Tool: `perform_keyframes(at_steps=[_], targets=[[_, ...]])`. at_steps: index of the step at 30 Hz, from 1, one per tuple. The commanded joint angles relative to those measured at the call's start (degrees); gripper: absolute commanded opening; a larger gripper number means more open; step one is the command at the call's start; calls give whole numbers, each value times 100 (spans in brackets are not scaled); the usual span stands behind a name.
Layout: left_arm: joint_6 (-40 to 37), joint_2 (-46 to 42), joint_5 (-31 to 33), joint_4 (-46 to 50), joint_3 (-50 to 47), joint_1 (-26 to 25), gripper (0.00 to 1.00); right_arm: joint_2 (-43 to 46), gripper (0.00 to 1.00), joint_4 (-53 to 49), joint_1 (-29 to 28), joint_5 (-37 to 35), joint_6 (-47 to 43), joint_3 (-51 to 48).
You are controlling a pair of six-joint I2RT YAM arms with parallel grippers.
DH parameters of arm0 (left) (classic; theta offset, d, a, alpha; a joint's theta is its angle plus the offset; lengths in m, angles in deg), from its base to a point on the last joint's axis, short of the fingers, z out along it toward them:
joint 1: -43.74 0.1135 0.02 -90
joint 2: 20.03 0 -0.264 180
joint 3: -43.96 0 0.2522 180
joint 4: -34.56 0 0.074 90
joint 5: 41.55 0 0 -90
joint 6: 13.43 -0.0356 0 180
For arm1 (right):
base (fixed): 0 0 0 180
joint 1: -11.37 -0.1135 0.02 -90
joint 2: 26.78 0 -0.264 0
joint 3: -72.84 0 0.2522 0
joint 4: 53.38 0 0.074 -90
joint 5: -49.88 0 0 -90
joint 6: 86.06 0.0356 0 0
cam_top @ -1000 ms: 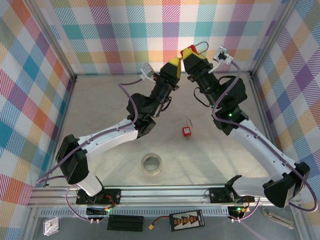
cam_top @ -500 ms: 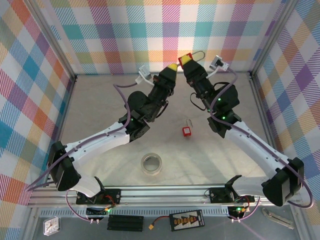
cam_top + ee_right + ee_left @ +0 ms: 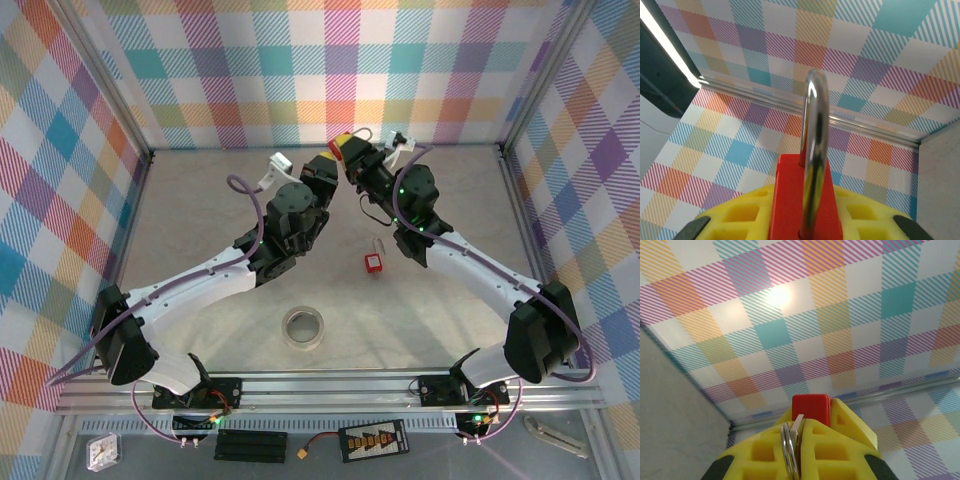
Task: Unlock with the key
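The left gripper (image 3: 807,427) is pinching the key (image 3: 797,424) tight, its ring (image 3: 788,452) showing between the yellow fingers (image 3: 850,440), just at the red padlock (image 3: 790,195). The right gripper (image 3: 805,205) is clamping that padlock, shackle (image 3: 812,125) upright, near the back wall (image 3: 300,80).

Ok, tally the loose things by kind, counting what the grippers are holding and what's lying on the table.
Padlocks: 2, the held padlock and the loose padlock
Keys: 1, the key
Tape rolls: 1, the tape roll
Total: 4
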Motion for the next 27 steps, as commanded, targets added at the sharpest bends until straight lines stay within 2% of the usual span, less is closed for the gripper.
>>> perform_keyframes(at_steps=[1, 3, 5, 8, 10, 13, 17, 21, 27], targets=[[-170, 691, -3746, -1253, 304, -573, 0, -550, 0, -953, -1106, 2744, -405, -306], [176, 870, -4181, -2318, 100, -417, 0, -389, 0, -1283, -1059, 2776, -590, -253], [433, 862, -4593, -2957, -135, -176, 0, -137, 0, -1950, -1008, 2708, -950, -168], [529, 626, -4702, -3245, -458, 53, 0, 94, 0, -2188, -969, 2602, -1050, -265], [497, 601, -4873, -3462, -396, 69, 0, 54, 0, -1999, -967, 2646, -902, -359], [661, 747, -5111, -3547, -129, 14, 0, -70, 0, -1469, -969, 2705, -580, -529], [865, 829, -5045, -3701, -285, -34, 1, -108, 0, -1480, -969, 2730, -611, -400], [976, 773, -4886, -3911, -568, -23, 8, -78, 0, -1668, -960, 2681, -631, -341], [733, 321, -4661, -3281, -865, 73, 27, 25, 0, -1860, -944, 2620, -647, -395]])
